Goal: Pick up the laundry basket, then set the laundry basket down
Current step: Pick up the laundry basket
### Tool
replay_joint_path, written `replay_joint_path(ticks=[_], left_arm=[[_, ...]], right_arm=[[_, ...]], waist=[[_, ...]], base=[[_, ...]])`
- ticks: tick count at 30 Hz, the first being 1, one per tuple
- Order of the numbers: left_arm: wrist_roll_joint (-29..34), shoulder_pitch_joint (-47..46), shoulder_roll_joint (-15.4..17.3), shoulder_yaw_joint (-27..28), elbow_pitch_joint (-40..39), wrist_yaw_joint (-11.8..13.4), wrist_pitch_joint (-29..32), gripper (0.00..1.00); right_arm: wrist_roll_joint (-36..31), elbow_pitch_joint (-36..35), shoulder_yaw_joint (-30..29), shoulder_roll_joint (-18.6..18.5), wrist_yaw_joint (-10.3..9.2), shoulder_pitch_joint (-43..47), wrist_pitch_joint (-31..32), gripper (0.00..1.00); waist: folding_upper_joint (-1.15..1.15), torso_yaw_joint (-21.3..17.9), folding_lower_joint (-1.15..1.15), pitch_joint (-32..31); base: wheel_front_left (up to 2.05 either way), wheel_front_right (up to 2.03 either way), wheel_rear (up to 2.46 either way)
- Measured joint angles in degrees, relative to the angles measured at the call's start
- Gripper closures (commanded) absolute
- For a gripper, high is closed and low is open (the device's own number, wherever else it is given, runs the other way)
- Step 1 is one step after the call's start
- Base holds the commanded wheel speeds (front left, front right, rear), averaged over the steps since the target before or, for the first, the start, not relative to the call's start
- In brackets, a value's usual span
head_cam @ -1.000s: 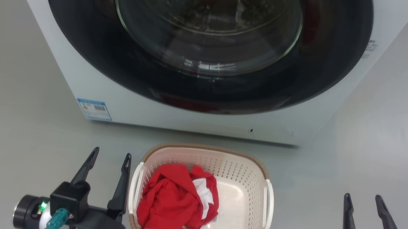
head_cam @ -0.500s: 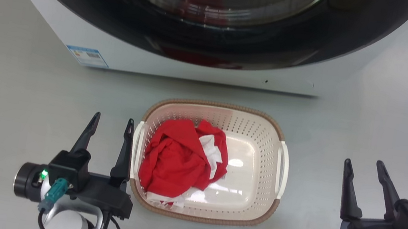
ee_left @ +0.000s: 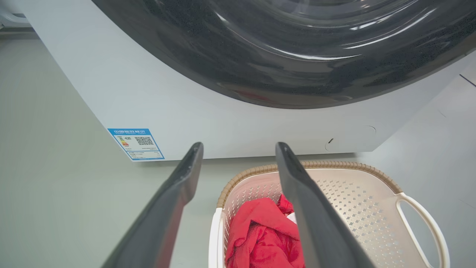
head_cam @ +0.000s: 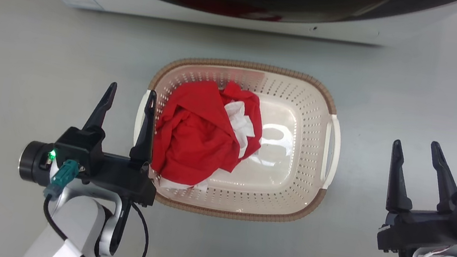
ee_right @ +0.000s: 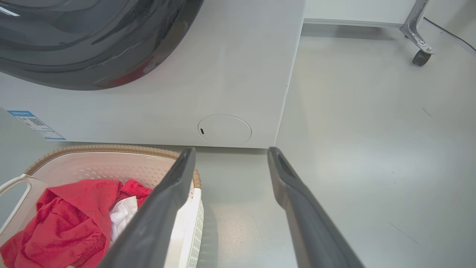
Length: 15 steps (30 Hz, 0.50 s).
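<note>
White washing machine [head_cam: 226, 18] stands just behind the cream laundry basket [head_cam: 234, 213], whose long axis runs across between my arms. My left gripper [head_cam: 133, 88], spread and empty, is at the basket's left handle [head_cam: 139, 115]; my right gripper [head_cam: 415, 143], equally spread, is well off its right.

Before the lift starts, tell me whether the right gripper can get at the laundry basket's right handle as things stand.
Probably yes. The right gripper stands open beside the right handle of the laundry basket, apart from it, with bare floor between.
</note>
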Motion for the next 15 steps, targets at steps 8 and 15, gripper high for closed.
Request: replay_joint_path(ticks=[8, 15], left_arm=[[-1.04, -3.76, -0.36, 0.25, 5.28, -1.03, 0.0, 0.0], [-3.85, -7.77, -0.55, 0.94, 12.1, -3.02, 1.08, 0.0]], right_arm=[[-0.03, 2.75, 0.36, 1.14, 1.0, -3.04, -0.05, 0.0], [0.08, 7.61, 1.18, 3.46, 2.41, -6.45, -0.2, 0.0]], waist=[[0.0, -0.22, 0.0, 5.49], [0.0, -0.22, -0.01, 7.43]], base=[[0.0, 0.0, 0.0], [0.0, 0.0, 0.0]])
